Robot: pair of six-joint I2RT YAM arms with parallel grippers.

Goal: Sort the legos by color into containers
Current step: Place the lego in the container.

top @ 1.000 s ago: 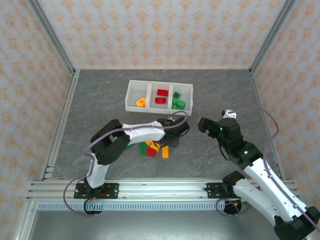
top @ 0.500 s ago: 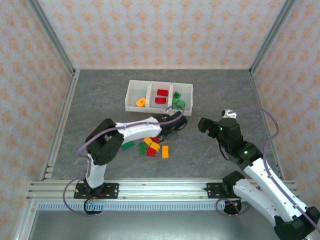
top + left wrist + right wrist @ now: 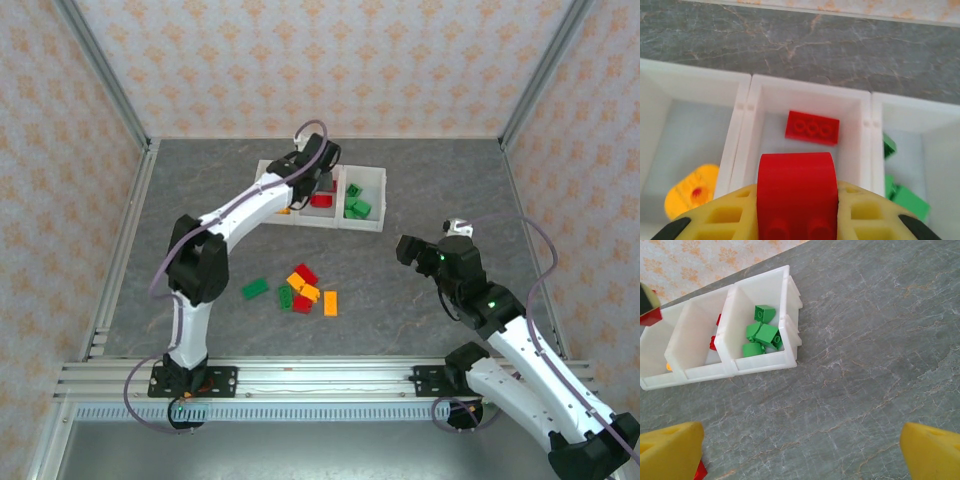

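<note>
Your left pincer [image 3: 796, 210] is clenched on a red brick [image 3: 795, 185] and hangs just above the middle bin [image 3: 860, 125] of the white tray [image 3: 300, 216], at the far side of the counter [image 3: 200, 200]. A second red brick [image 3: 812, 127] lies flat on that bin's floor, towards the far wall. In the left bin [image 3: 660, 95] you can see an orange piece [image 3: 692, 187] with a round hole. The right bin [image 3: 762, 362] holds several green bricks [image 3: 762, 335].

Your right pincer [image 3: 800, 455] is released, jaws spread wide with nothing between them. It hovers over bare counter near the tray's right end, on the near side.

A loose cluster of legos [image 3: 303, 287] in green, orange and red lies on the counter, well apart from the tray and nearer the arm bases.
</note>
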